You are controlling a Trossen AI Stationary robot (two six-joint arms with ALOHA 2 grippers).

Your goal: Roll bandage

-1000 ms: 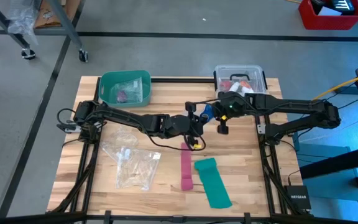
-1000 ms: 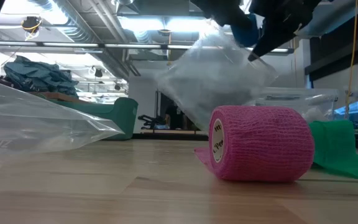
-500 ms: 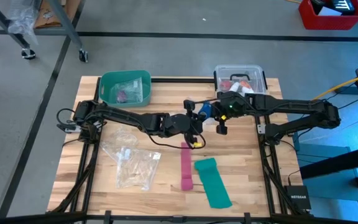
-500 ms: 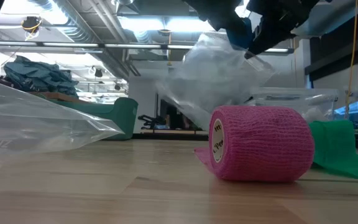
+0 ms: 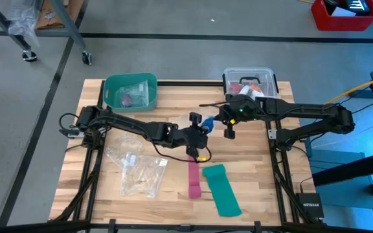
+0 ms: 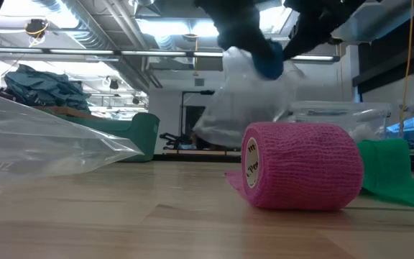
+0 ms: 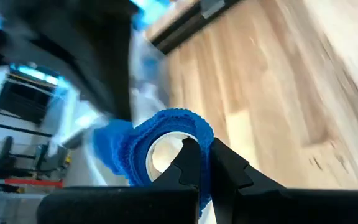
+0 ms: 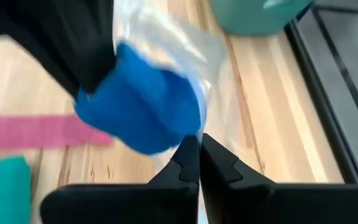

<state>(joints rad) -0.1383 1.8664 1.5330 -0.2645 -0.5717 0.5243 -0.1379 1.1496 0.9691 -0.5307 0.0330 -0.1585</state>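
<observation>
The bandage is a compact bright blue roll held above the table's middle. It also shows in the low view, the left wrist view and the right wrist view. My left gripper is shut on it. My right gripper, just to its right, is shut on a clear plastic bag that hangs around and behind the roll. Whether the roll is still partly inside the bag's mouth I cannot tell. My left gripper pinches the blue roll by its wall at one open end, next to the white core. The roll is lifted clear of the table. My right gripper pinches an edge of the clear bag between its shut fingertips. The bag hangs slack, clear of the table.
A pink roll with a strip trailing from it and a teal-green strip lie near the front middle. Clear plastic bags lie front left. A green bin and a clear box stand at the far edge.
My left gripper has gone toward the table's left and near side and down a little, taking the blue roll away from my right gripper. The clear bag has stayed in my right gripper and swung down behind the roll.
</observation>
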